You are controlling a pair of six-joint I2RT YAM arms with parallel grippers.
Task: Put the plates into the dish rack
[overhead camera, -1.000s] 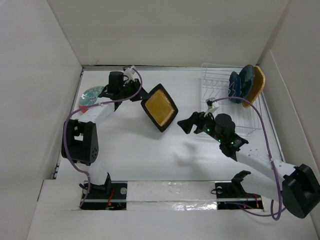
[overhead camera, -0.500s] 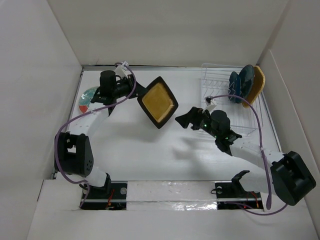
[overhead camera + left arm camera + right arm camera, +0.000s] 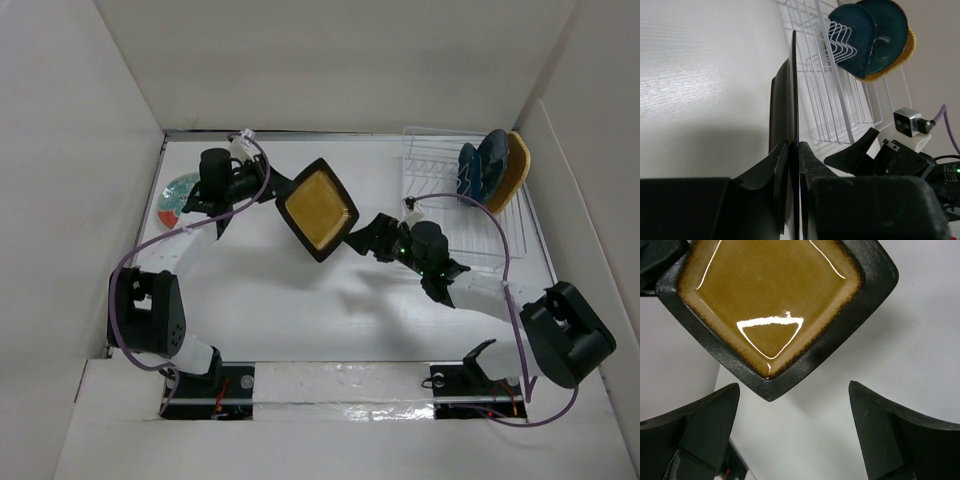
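- While the overhead view lays out the whole scene, it shows the left gripper [image 3: 284, 192] holding the mustard square plate [image 3: 318, 208] by one corner. The plate is lifted above the table [image 3: 300, 320] near its middle, glazed face toward the camera.
- From the left wrist, that plate appears edge-on as a thin dark line. Both fingers [image 3: 781, 165] press on it from either side, so this claw is clamped on the rim.
- Only the right wrist view gives the plate's surface up close: a glossy brown centre with window glare, inside a rough black border.
- The right gripper [image 3: 362, 237] sits just beside the plate's lower right edge in the overhead view. Its own camera shows the fingers spread wide apart, gripping nothing, with the plate's lower corner pointing down between them.
- The dish rack [image 3: 445, 205] stands at the far right of the table. At its far end the dark blue leaf-shaped plate [image 3: 466, 172], the round grey-teal plate [image 3: 492, 158] and the orange plate [image 3: 516, 170] stand upright, side by side.
- The left wrist view also catches those three, overlapping beyond the white wires; the right wrist view shows none of them.
- The floral plate [image 3: 180, 192] lies flat at the table's far left, partly hidden by the left arm [image 3: 188, 238]. Only the overhead camera sees it.
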